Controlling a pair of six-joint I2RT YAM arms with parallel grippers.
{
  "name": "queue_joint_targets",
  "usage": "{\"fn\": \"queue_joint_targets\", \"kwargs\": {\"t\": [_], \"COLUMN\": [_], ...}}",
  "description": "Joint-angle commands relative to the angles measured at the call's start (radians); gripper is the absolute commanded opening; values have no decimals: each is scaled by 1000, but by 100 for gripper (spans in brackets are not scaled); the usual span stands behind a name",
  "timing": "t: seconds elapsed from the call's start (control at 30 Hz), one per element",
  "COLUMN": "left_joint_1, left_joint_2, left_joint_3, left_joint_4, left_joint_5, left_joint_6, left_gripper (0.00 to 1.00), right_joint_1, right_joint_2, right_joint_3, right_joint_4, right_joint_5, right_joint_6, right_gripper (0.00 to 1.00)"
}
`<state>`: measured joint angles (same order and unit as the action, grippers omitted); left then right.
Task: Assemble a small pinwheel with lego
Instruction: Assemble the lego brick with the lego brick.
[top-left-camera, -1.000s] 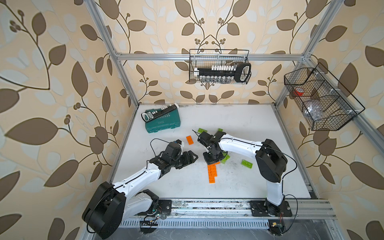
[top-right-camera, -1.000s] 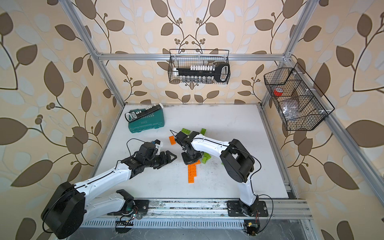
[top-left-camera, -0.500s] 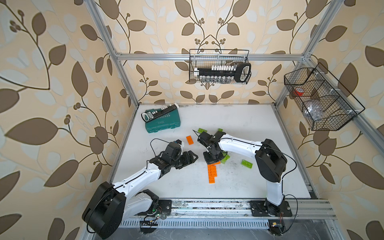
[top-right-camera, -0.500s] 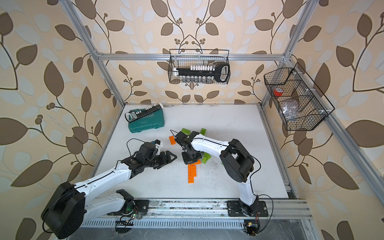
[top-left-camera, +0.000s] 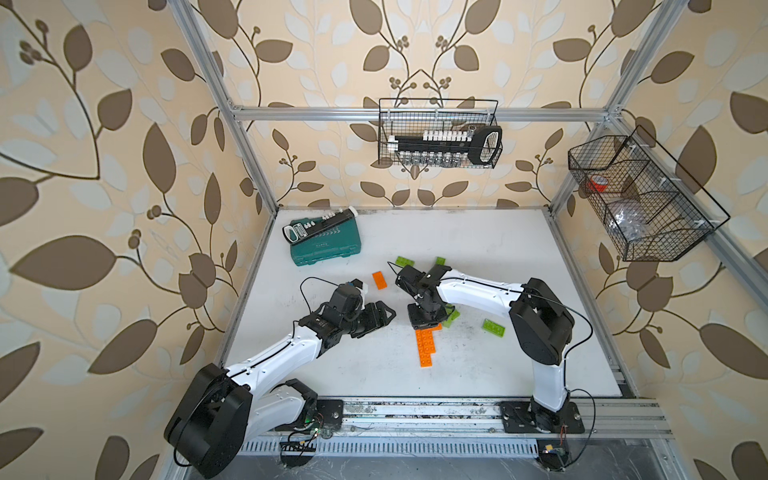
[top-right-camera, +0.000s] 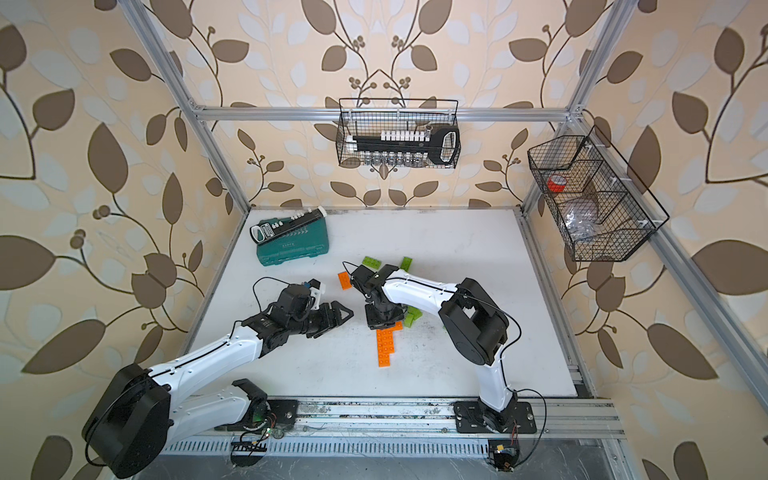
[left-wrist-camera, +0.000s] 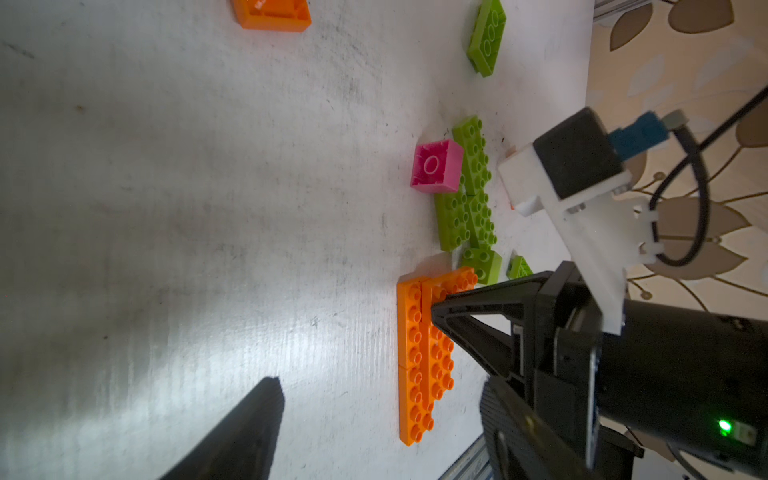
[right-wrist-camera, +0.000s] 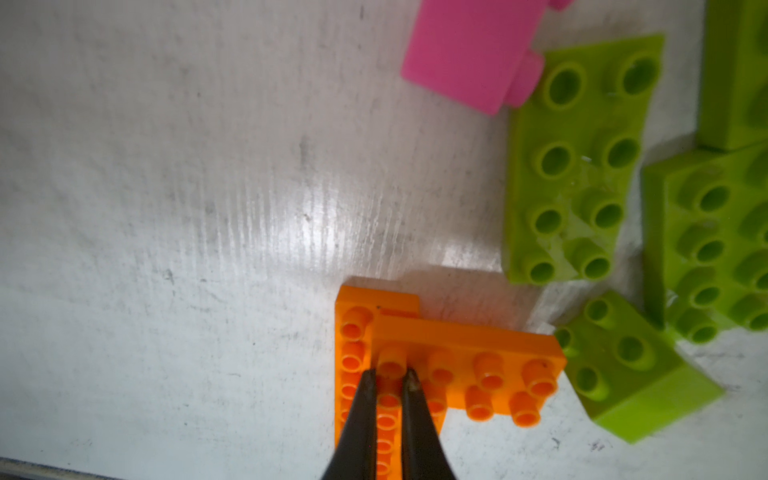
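Note:
An orange lego assembly (top-left-camera: 426, 343) (top-right-camera: 385, 343) of joined 2x4 bricks lies mid-table. My right gripper (top-left-camera: 424, 322) (right-wrist-camera: 390, 374) points straight down on its far end, jaws shut, tips pressing on the top orange brick (right-wrist-camera: 457, 357). Beside it lie lime green bricks (right-wrist-camera: 573, 166) (left-wrist-camera: 465, 208) and a pink brick (left-wrist-camera: 436, 166), which the right arm hides in both top views. A loose orange brick (top-left-camera: 379, 280) lies farther back. My left gripper (top-left-camera: 384, 318) (left-wrist-camera: 380, 390) hangs open to the left of the assembly with nothing between its fingers.
More green bricks (top-left-camera: 405, 261) (top-left-camera: 494, 328) lie behind and right of the right arm. A teal tool case (top-left-camera: 326, 247) sits at the back left. Wire baskets (top-left-camera: 440, 133) (top-left-camera: 640, 199) hang on the back and right walls.

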<state>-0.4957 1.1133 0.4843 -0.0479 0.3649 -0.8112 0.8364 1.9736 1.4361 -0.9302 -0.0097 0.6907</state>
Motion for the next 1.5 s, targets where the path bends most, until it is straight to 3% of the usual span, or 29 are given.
{"fn": "queue_joint_targets", "kwargs": {"t": [0.0, 0.67, 0.87, 1.03, 1.47], "left_joint_1": [8, 1, -121, -167, -167], "left_joint_2": [-10, -18, -40, -20, -22], "left_joint_3": [-4, 5, 82, 85, 79], "left_joint_4": [16, -25, -191, -188, -184], "left_joint_5": [16, -2, -174, -202, -202], "left_joint_6": [9, 43, 109, 98, 88], "left_gripper": [78, 78, 81, 82, 83], "right_joint_1": [10, 3, 14, 22, 27], "right_joint_2": [-8, 10, -28, -59, -95], "right_joint_3": [-26, -119, -78, -63, -42], "right_joint_4": [-18, 31, -12, -32, -27], "right_joint_5": [25, -26, 16, 22, 5], "right_joint_6": [24, 35, 20, 17, 7], "right_gripper": [9, 9, 9, 9, 24]}}
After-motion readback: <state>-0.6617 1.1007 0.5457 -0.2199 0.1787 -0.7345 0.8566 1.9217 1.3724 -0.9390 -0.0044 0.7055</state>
